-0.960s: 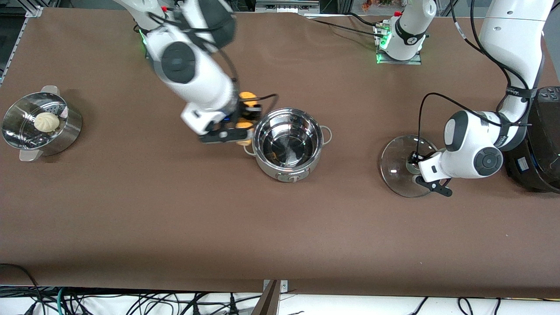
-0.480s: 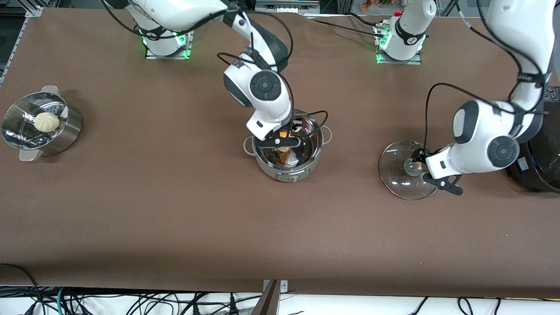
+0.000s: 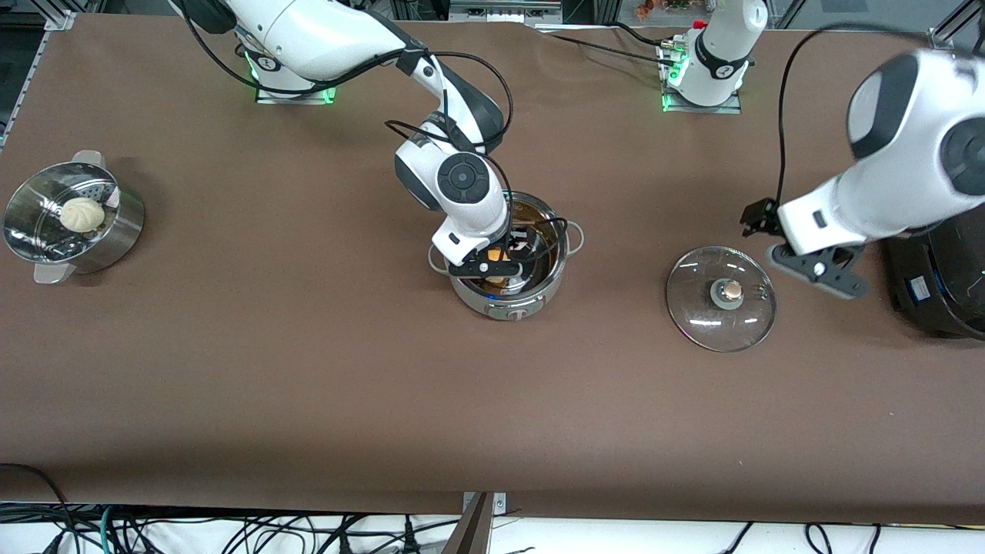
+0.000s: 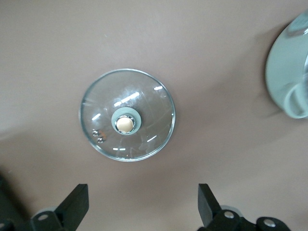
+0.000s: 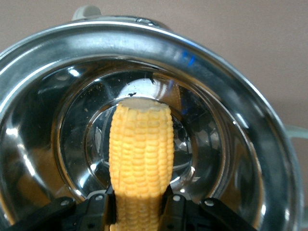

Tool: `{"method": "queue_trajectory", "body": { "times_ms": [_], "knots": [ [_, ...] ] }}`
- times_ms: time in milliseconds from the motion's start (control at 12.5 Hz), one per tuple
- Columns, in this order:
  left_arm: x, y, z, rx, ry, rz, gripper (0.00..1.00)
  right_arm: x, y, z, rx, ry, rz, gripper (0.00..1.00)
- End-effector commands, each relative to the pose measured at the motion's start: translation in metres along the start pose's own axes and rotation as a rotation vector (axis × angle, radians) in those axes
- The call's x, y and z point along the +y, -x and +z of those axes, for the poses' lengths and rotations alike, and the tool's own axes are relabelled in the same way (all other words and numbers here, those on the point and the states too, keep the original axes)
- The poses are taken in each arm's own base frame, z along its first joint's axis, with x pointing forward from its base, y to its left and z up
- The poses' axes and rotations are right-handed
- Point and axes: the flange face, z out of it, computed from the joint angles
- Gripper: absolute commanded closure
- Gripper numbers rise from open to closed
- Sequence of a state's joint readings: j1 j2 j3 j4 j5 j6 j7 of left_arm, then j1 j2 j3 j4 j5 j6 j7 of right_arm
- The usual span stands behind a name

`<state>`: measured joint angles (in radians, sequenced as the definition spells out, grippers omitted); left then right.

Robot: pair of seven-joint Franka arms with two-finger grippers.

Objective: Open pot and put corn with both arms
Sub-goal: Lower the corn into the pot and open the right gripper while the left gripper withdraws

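Note:
The shiny steel pot [image 3: 548, 286] stands open in the middle of the table. My right gripper [image 3: 492, 267] reaches down into it, shut on the yellow-orange corn [image 3: 498, 255]. In the right wrist view the corn [image 5: 140, 159] hangs upright between the fingers of the right gripper [image 5: 139, 211], its blunt end close to the bottom of the pot [image 5: 231, 91]. The glass lid [image 3: 721, 298] lies flat on the table toward the left arm's end. My left gripper [image 3: 786, 246] is open and empty, raised over the table beside the lid. The left wrist view shows the lid [image 4: 127, 114] below the open left gripper [image 4: 143, 207].
A perforated steel steamer [image 3: 115, 238] with a white bun [image 3: 81, 214] stands at the right arm's end. A big black cooker [image 3: 935, 285] stands at the left arm's end, close to the left arm. Bare brown table lies nearer the front camera.
My right gripper carried the corn from beside the pot to over it and lowered it inside. My left gripper let go of the lid's knob and rose away toward the cooker.

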<state>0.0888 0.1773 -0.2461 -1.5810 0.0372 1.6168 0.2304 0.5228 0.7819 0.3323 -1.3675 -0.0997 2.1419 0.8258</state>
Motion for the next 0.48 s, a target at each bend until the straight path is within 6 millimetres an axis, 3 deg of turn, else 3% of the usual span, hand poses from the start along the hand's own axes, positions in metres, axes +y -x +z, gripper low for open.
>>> {"method": "queue_trajectory", "body": {
  "times_ms": [0,240,400],
  "knots": [
    [-0.022,0.0,-0.048,0.065,-0.019,-0.118,0.0,-0.006,-0.004,0.007,0.014,-0.006,-0.005,1.0],
    [-0.023,0.005,-0.064,0.086,-0.03,-0.367,0.0,-0.011,0.002,0.011,0.009,-0.003,-0.012,1.0],
    [-0.023,0.012,-0.076,0.113,-0.031,-0.382,0.0,-0.009,0.002,0.021,-0.003,0.004,-0.008,1.0]
  ]
}}
